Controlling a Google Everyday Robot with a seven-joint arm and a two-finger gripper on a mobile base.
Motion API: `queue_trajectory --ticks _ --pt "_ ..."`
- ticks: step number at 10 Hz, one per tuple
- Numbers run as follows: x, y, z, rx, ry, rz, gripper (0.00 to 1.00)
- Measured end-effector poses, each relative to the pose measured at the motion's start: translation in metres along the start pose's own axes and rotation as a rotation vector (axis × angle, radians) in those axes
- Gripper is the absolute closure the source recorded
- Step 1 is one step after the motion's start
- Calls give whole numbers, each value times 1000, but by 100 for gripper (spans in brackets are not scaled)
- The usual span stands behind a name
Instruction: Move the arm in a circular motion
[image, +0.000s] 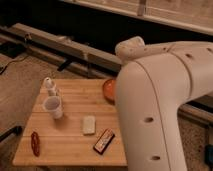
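The cream-white arm (160, 100) fills the right half of the camera view, its thick rounded segments with dark screw holes rising from the bottom edge to a rounded joint (131, 49) at the upper middle. It hangs over the right end of the wooden table (70, 142) and hides that end. The gripper is hidden behind the arm and is out of sight.
On the table stand a white cup (53, 106) and a small bottle (49, 86) at the left, a pale block (89, 124) in the middle, a dark flat packet (103, 141), a red-brown item (35, 143) at the front left, and an orange bowl (109, 89) partly behind the arm. A rail and dark wall run behind.
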Motion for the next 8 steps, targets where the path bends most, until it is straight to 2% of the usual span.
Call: queue_trajectory --ticks 4,6,8 --pt "-69 37 -8 -9 -49 -90 20" --pt "-95 56 -10 -14 -67 -134 20" --pt "-125 85 -14 -23 -90 -198 20"
